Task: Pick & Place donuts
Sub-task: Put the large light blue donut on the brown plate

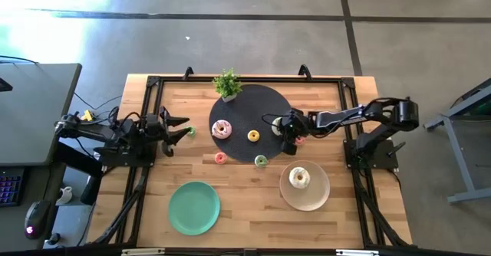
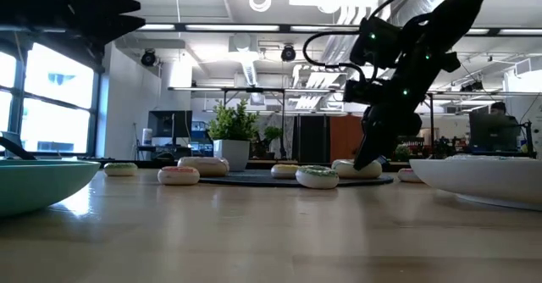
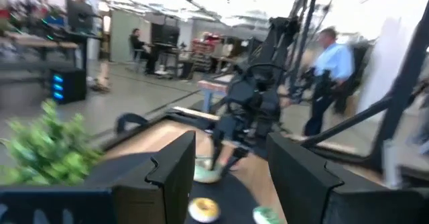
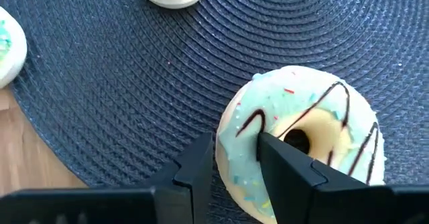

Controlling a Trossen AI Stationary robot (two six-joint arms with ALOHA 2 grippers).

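Wooden table [image 1: 245, 210] with a black frame along its edges, on a grey concrete floor; round dark woven mat [image 1: 265, 103] at the far middle, small potted plant [image 1: 227, 84] on the mat's far left edge; green plate [image 1: 194, 208] near left, beige plate [image 1: 316, 197] near right. Open workshop hall beyond the table in the low view, with ceiling lights, desks and monitors; a person in a light blue shirt [image 3: 332, 70] standing in the room in the left wrist view.

Pink donut [image 1: 222, 129] and yellow mini donut [image 1: 253, 136] on the mat; green mini donut [image 1: 261, 161] at the mat's near edge; pink mini donut [image 1: 220, 158] on bare wood just beside the mat; white donut [image 1: 299, 178] on the beige plate; pale green donut [image 4: 301, 143] with dark drizzle lines on the mat's right part.

Right arm stretched in from the right side, wrist bent down over the mat's right part; right gripper [image 4: 234, 158] down at the pale green donut, fingers [image 4: 285, 167] narrowly parted, straddling its rim, one outside and one toward the hole; no telling whether actually clamped. Left gripper [image 1: 182, 127] high above bare wood near the table's left edge, well apart from the mat, fingers spread wide, holding nothing.
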